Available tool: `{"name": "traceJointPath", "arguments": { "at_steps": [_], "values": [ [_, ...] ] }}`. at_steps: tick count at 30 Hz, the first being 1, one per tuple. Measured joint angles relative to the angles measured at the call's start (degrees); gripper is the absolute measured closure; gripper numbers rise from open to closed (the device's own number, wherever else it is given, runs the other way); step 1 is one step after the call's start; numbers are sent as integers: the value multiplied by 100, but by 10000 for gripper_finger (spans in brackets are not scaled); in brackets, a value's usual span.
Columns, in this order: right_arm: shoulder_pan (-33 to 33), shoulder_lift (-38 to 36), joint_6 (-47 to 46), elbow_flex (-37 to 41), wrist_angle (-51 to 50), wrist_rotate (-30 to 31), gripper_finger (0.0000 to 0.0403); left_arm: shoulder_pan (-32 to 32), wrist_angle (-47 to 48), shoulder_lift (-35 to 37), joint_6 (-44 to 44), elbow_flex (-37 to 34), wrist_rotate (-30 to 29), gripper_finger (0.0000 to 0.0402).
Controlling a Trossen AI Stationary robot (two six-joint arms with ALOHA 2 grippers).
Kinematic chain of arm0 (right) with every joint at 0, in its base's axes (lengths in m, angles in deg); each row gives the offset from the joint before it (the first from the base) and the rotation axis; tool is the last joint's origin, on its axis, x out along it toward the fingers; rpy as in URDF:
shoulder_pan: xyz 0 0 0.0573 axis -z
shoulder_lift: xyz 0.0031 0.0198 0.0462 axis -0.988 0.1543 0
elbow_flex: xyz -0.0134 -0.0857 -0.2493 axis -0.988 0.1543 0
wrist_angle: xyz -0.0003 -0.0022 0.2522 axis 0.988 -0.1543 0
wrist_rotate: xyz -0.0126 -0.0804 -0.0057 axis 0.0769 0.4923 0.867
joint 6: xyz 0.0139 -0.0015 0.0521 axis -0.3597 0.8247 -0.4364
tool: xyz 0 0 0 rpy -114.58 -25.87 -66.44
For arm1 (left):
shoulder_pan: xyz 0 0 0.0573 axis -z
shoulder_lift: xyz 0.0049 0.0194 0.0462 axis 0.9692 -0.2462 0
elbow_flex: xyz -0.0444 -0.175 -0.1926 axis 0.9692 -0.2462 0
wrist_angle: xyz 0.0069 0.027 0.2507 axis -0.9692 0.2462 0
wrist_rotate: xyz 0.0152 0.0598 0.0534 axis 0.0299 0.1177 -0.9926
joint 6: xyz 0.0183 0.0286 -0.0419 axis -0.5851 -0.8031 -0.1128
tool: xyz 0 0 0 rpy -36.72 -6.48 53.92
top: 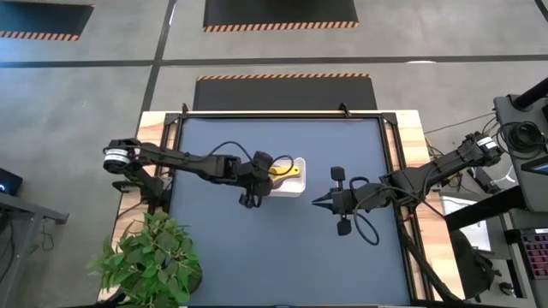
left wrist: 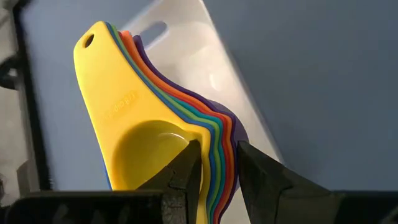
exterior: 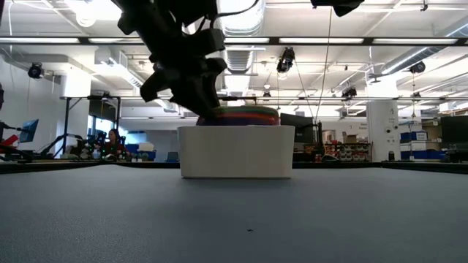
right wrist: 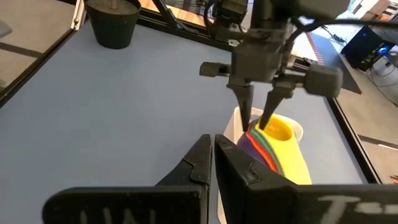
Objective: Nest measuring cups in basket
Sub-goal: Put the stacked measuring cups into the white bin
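**Left gripper pinches the nested cup stack at the basket**

Left gripper (left wrist: 217, 168) has its two dark fingers (left wrist: 186, 171) pressed onto the rim of the stacked measuring cups (left wrist: 143, 124), one finger inside the yellow bowl and the other against the outer, purple side of the stack. The cups sit one inside another, yellow on top, with thin edges of blue, green, teal, orange, red and purple fanning out beneath it. Raised lettering is moulded into the yellow handle, but it is too small to read; a hanging hole pierces the handle's end.

From above, the stack lies in the white basket (top: 295, 190) near the middle of the table (top: 257, 248), with the yellow handle reaching toward the basket's far right corner. The left gripper's tips come down at the basket's left end. At table height, red and purple rims (exterior: 245, 115) show just above the basket's wall (exterior: 235, 152), with the gripper (exterior: 201, 98) touching them at the left.

Right gripper (top: 318, 203) waits to the right of the basket, apart from it and pointing toward it, its fingers (right wrist: 202, 163) pressed together on nothing. A potted plant (top: 147, 257) stands at the table's near left corner.
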Motion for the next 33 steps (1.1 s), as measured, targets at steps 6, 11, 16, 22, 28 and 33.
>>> {"name": "traceJointPath", "arguments": {
  "at_steps": [6, 11, 16, 22, 28, 33],
  "values": [
    [0, 0, 17, 0, 0, 2, 394, 4, 22, -191, 8, -3, 6, 327],
    [0, 0, 1, 0, -13, 4, 394, 4, 3, -255, 9, -3, 4, 327],
    [0, -2, -6, 0, -16, 52, 394, 4, 5, -285, 11, -3, 2, 327],
    [0, -2, -10, 0, -20, 85, 394, -2, -12, -287, 11, -3, 8, 327],
    [0, -2, -10, 0, -21, 87, 394, -57, -26, -287, 57, -3, 14, 327],
    [-4, -2, -10, 0, -22, 87, 394, -139, -108, -287, 169, -3, 63, 327]
  ]
}}
